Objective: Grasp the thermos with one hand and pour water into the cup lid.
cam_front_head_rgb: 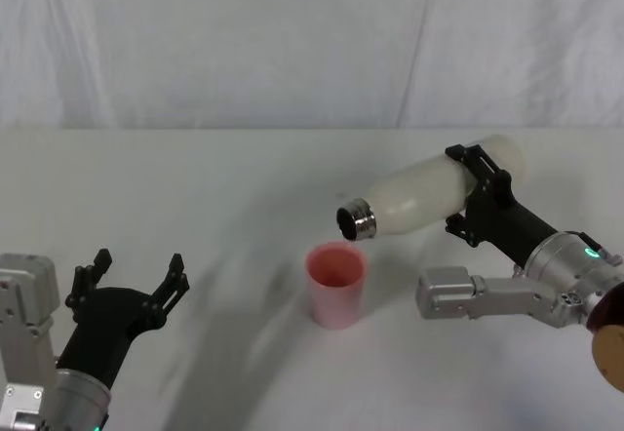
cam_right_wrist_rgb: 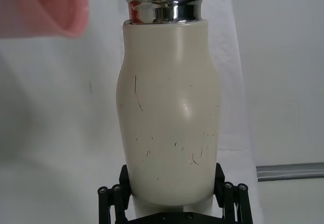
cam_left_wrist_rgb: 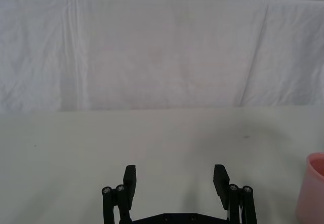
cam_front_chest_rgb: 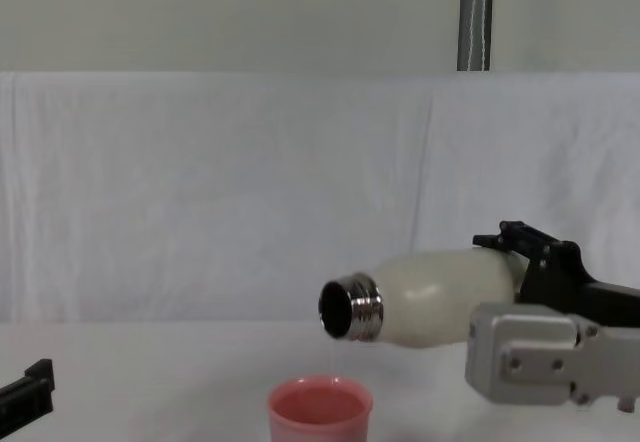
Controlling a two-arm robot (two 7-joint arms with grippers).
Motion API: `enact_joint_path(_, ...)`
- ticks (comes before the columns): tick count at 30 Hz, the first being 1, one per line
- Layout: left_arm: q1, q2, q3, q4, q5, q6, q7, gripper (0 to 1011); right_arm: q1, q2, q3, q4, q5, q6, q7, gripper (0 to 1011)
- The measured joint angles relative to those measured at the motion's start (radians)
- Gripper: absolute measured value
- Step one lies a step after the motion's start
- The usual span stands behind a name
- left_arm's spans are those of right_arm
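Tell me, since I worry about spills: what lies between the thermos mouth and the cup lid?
Only air in the chest view: the thermos, tilted in the right gripper, hangs above the cup lid; any stream cannot be made out.

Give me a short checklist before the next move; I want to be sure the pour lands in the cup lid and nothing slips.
1. Grip: right end effector clamps the thermos near its base: ok.
2. Tilt: thermos lies almost level, steel neck slightly down: ok.
3. Aim: the neck is above the cup lid, over its right rim: ok.
4. Cup lid upright on the table: ok.
5. Water flowing: faint line under the neck in the chest view: cannot tell.
6. Left end effector open, well left of the cup lid: ok.
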Motion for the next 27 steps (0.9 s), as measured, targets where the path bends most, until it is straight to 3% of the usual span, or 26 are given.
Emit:
enact_joint_path(7,0.000,0.000,0.000,0.000,0.000,0.000,0.000,1001,-0.011,-0.017,0.039,-0.006,0.102,-0.033,0.034,959)
enact_joint_path(13,0.000,0.000,0.000,0.000,0.000,0.000,0.000,1001,-0.032,-0.038,0.089,-0.018,0.225,-0.053,0.080,959)
enact_joint_path(17,0.000,0.000,0.000,0.000,0.000,0.000,0.000,1001,-0.050,-0.057,0.133,-0.029,0.328,-0.063,0.118,959)
enact_joint_path(19,0.000,0.000,0.000,0.000,0.000,0.000,0.000,1001,-0.065,-0.075,0.170,-0.036,0.417,-0.067,0.152,959)
enact_joint_path(20,0.000,0.000,0.000,0.000,0.000,0.000,0.000,1001,-0.065,-0.075,0.170,-0.036,0.417,-0.067,0.152,959)
enact_joint_path(25,0.000,0.000,0.000,0.000,0.000,0.000,0.000,1001,-0.088,-0.110,0.240,-0.047,0.586,-0.058,0.216,959)
enact_joint_path(26,0.000,0.000,0.000,0.000,0.000,0.000,0.000,1001,-0.088,-0.110,0.240,-0.047,0.586,-0.058,0.216,959)
enact_joint_path(27,0.000,0.000,0.000,0.000,0.000,0.000,0.000,1001,-0.094,-0.118,0.256,-0.049,0.621,-0.052,0.228,959)
